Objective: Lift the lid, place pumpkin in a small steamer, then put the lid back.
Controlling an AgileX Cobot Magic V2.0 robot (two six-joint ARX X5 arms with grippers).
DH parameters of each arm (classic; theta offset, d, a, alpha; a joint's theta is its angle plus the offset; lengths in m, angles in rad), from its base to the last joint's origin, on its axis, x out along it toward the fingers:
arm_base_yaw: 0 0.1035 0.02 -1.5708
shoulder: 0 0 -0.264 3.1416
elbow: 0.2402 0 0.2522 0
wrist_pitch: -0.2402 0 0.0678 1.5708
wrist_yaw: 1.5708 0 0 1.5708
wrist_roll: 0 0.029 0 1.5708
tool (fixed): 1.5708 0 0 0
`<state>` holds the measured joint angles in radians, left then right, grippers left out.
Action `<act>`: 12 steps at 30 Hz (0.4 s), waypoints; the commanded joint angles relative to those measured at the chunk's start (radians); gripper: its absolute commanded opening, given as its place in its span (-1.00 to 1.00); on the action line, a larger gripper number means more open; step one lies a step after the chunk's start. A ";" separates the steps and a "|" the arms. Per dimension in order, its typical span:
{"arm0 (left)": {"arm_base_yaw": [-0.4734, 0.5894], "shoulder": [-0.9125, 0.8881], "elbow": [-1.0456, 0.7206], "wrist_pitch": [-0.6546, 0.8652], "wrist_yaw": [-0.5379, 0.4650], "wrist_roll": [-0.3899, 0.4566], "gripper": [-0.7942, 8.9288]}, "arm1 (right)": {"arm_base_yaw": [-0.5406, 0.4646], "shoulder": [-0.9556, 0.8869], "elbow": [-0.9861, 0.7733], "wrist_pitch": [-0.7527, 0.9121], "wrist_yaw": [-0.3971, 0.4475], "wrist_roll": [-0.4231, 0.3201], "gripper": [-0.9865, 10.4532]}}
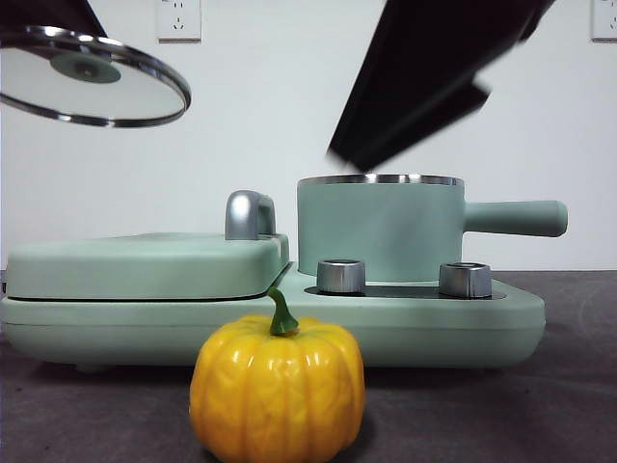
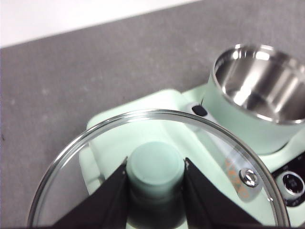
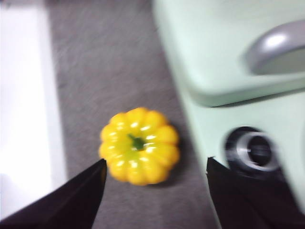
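Note:
My left gripper (image 2: 156, 172) is shut on the mint-green knob of the glass lid (image 2: 143, 138) and holds it high at the left of the front view (image 1: 92, 77), tilted. The small steamer (image 1: 381, 227) stands open on the wide base, its steel inside bare in the left wrist view (image 2: 259, 88). The yellow-orange pumpkin (image 1: 278, 391) sits on the grey table in front of the base. My right gripper (image 3: 155, 176) is open above the pumpkin (image 3: 139, 145), which lies between its jaws from above. In the front view that arm (image 1: 424, 72) comes in dark from the top right.
The wide flat mint-green base (image 1: 174, 318) carries a hinged cover with a silver handle (image 1: 249, 214) and two silver knobs (image 1: 340, 275). The steamer's long handle (image 1: 516, 217) points right. A white wall stands behind.

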<state>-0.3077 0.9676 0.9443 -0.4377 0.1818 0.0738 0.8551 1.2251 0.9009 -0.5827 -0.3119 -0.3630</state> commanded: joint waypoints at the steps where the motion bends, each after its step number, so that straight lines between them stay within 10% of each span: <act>1: 0.000 0.000 0.021 0.042 0.002 -0.010 -0.82 | 0.051 0.065 0.018 0.014 0.006 -0.018 -0.23; 12: 0.000 0.000 0.021 0.066 0.002 -0.009 -0.82 | 0.144 0.240 0.018 0.084 0.109 -0.061 -0.06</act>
<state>-0.3077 0.9676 0.9443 -0.4084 0.1818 0.0738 0.9886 1.4460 0.9009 -0.5098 -0.2054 -0.4126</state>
